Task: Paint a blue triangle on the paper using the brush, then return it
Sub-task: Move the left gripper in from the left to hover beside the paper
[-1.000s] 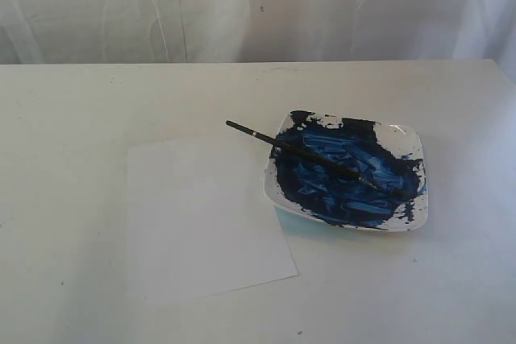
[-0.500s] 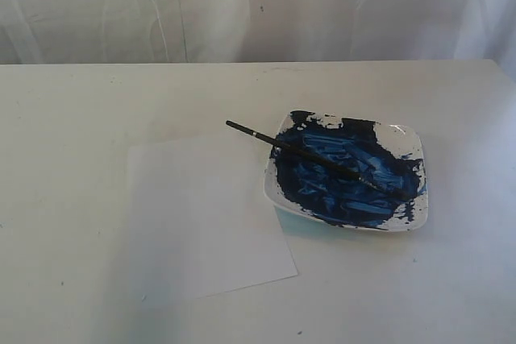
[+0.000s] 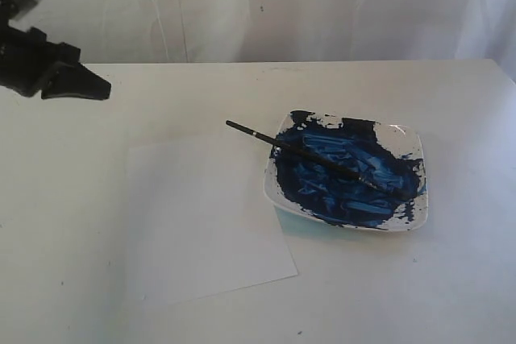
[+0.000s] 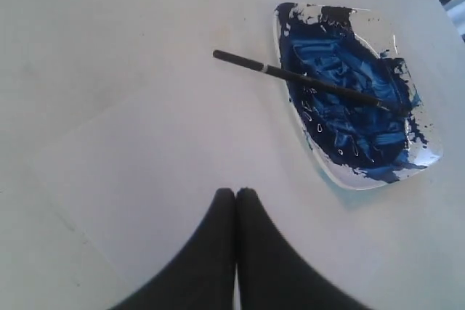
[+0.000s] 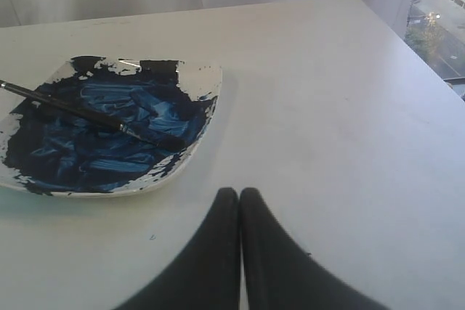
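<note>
The paper lies flat and plain white on the table; no blue triangle shows on it. The brush rests across the white dish of smeared blue paint, its tip in the paint and its black handle sticking out over the rim toward the paper. My left gripper hangs shut at the far left, well away from the brush. From the left wrist, its jaws are pressed together above the paper, with the brush beyond. My right gripper is shut and empty near the dish and brush.
A white curtain hangs behind the white table. The right wrist view shows the table's far edge beside a window.
The left arm has come into the exterior view at the upper left. Paper, dish and brush have not moved.
</note>
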Robot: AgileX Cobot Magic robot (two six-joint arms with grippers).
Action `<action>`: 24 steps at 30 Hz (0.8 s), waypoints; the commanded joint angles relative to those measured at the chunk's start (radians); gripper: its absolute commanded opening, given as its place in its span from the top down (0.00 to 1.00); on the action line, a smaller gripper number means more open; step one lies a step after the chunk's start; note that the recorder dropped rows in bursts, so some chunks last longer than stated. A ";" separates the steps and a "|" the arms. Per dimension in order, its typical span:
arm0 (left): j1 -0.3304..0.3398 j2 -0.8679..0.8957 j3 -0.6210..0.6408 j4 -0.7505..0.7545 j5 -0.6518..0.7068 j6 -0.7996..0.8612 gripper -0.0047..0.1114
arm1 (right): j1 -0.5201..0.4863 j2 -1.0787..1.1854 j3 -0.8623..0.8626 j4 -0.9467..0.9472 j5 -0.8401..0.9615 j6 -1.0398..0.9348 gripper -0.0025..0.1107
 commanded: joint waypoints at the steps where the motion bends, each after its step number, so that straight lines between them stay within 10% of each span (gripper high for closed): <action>1: 0.003 0.130 -0.005 -0.117 0.065 0.078 0.96 | 0.002 -0.006 0.001 -0.003 -0.013 -0.004 0.98; 18: -0.009 0.361 -0.005 -0.398 -0.095 0.376 0.96 | 0.002 -0.006 0.001 -0.003 -0.013 -0.004 0.98; 24: -0.112 0.413 -0.005 -0.518 -0.294 0.553 0.96 | 0.002 -0.006 0.001 -0.003 -0.013 -0.004 0.98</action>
